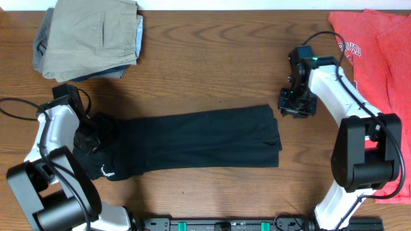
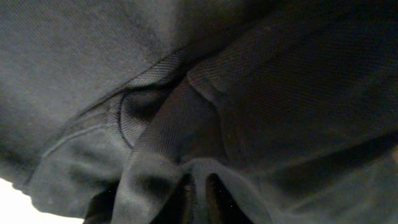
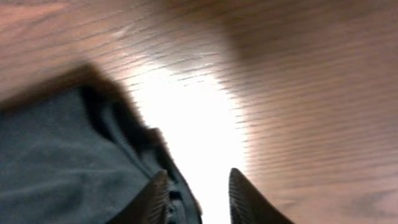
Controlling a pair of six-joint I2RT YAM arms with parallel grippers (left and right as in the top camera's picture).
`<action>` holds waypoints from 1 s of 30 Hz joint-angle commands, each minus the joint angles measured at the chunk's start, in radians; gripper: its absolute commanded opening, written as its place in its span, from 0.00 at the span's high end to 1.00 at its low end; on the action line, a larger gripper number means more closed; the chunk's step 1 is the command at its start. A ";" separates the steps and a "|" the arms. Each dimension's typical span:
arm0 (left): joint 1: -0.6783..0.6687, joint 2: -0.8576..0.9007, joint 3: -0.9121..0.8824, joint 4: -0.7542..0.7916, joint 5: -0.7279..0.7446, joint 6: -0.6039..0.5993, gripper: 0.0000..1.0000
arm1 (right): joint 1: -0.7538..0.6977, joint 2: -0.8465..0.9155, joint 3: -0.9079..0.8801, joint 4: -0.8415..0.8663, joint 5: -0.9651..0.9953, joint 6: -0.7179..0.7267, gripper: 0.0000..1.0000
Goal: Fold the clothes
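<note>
The black shirt (image 1: 192,138) lies as a long folded strip across the middle of the table (image 1: 212,70), its left end bunched around the left gripper (image 1: 87,136). Fabric fills that wrist's view, so I cannot tell its grip. The right gripper (image 1: 296,108) sits just beside the shirt's right end, fingers (image 3: 249,199) slightly apart, holding nothing

The shirt (image 1: 192,138) is laid across the middle of the table (image 1: 212,64). The trousers (image 1: 90,35) are placed behind it to the left, and the T-shirt (image 1: 379,58) is spread at the right edge.
</note>
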 commanded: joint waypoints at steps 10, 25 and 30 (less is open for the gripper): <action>0.005 -0.013 0.003 -0.023 -0.025 -0.015 0.01 | -0.072 -0.010 -0.113 0.068 -0.200 -0.109 0.21; 0.005 -0.013 0.003 -0.024 -0.025 -0.015 0.00 | -0.054 -0.010 -0.327 0.264 -0.563 -0.232 0.37; 0.005 -0.013 0.003 -0.024 -0.025 -0.015 0.00 | -0.018 -0.010 -0.349 0.275 -0.559 -0.232 0.72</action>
